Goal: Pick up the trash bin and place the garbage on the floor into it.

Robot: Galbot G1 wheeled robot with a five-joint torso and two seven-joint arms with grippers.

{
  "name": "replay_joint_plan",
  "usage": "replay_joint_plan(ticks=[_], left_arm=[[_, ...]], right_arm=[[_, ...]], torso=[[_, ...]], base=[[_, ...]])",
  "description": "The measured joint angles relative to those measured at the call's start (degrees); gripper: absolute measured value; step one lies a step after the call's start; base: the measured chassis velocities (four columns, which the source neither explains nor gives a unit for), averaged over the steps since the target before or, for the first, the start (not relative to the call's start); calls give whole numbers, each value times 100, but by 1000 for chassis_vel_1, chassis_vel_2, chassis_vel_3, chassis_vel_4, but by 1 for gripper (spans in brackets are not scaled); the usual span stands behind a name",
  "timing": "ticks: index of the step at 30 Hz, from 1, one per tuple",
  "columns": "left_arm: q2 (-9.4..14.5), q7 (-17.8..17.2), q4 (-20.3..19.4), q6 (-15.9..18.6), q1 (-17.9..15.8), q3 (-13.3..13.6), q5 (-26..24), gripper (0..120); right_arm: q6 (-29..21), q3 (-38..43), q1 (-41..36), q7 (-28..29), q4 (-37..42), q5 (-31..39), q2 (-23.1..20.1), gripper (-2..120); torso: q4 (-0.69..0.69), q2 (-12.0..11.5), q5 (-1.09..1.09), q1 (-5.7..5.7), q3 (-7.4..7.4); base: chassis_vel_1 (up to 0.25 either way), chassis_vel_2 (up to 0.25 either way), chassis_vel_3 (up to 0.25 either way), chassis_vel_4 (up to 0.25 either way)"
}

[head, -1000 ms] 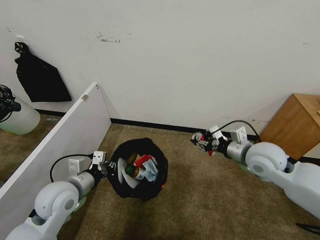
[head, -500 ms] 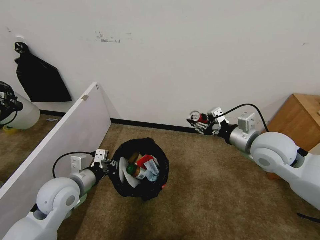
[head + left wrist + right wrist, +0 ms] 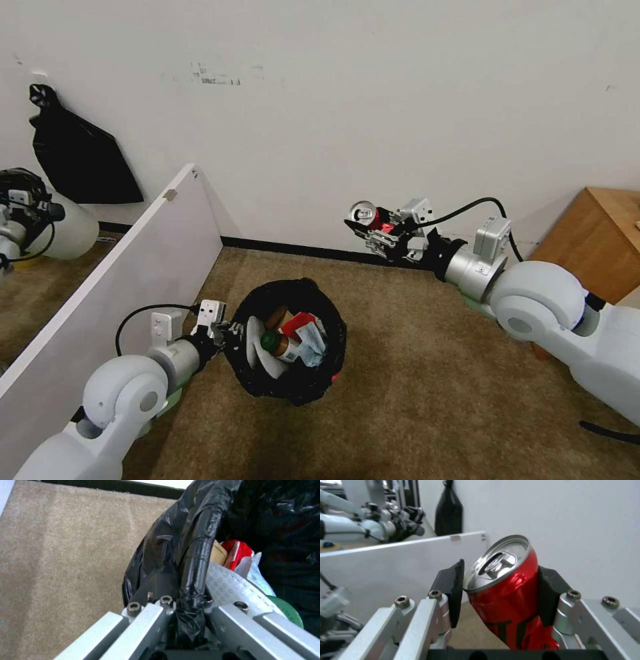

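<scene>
Up near the baseboard edge of the floor (image 3: pixel 427 373), the right pincer (image 3: pixel 375 229) is clamped on a crushed red can (image 3: pixel 506 590), with bare carpet below. Left pincer (image 3: pixel 223 331) grips the bag-lined rim of the trash bin (image 3: pixel 293 393), beside a white panel (image 3: pixel 133 267).

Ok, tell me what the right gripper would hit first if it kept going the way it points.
Probably the white divider board: the right gripper, shut on the red can, points past the trash bin, well above it. Depth is uncertain.
</scene>
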Motion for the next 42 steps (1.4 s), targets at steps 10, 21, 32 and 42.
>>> replay_joint_plan(ticks=[10,21,32,42], left_arm=[[-168,-99,104,0,-307,303,49,0],[-220,-158,173,0,-447,442,62,0],[-334,-203,189,-2,-481,536,137,0],[-407,-206,73,-4,-333,520,234,0]], right_arm=[[15,-227,155,-240,99,8,220,42],[323,-307,-150,-1121,340,-105,192,42],[389,-329,-343,-1460,489,-136,205,42],[375,-438,-443,-1513,457,-292,355,42]], torso=[[0,0,0,0,0],[0,0,0,0,0],[0,0,0,0,0],[0,0,0,0,0]], base=[[0,0,0,0],[0,0,0,0],[0,0,0,0],[0,0,0,0]])
